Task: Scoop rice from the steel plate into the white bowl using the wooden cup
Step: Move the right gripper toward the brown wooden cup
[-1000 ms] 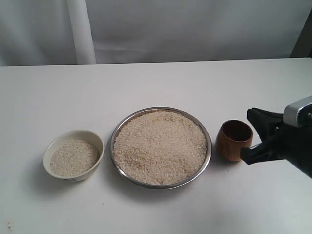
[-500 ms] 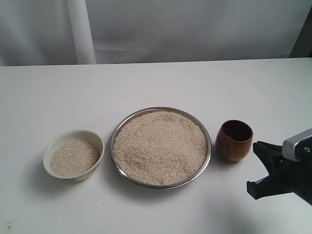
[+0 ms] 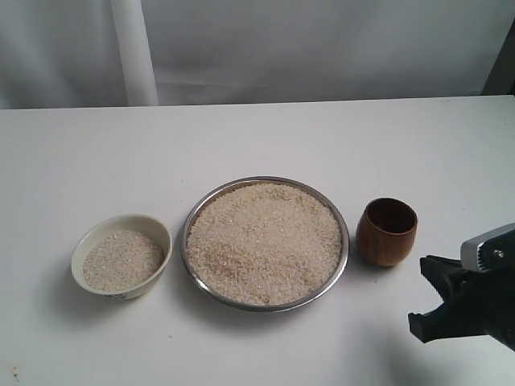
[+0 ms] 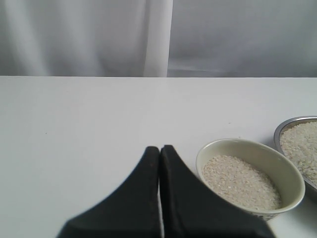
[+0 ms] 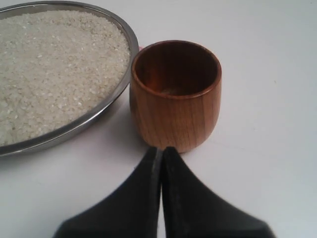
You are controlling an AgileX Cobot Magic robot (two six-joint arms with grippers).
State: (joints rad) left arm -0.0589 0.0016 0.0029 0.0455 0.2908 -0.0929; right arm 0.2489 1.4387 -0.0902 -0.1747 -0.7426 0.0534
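White tabletop: your right gripper (image 5: pixel 159 148), pressed together, sits five o'clock of the rounded reddish-brown wooden cup (image 3: pixel 386 232); probably light, rigid, smooth, so pinch its rim.

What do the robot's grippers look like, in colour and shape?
The left gripper and the right gripper each have two matte black fingers, broad at the base, tapering to narrow tips. A silver-grey block sits behind the right one. No cables show.

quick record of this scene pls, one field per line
cup: upright, right of the plate, not held
plate: heaped with rice
bowl: left of the plate, partly filled with rice
right end effector: shut, empty, pointing at the cup
left end effector: shut, empty, next to the bowl
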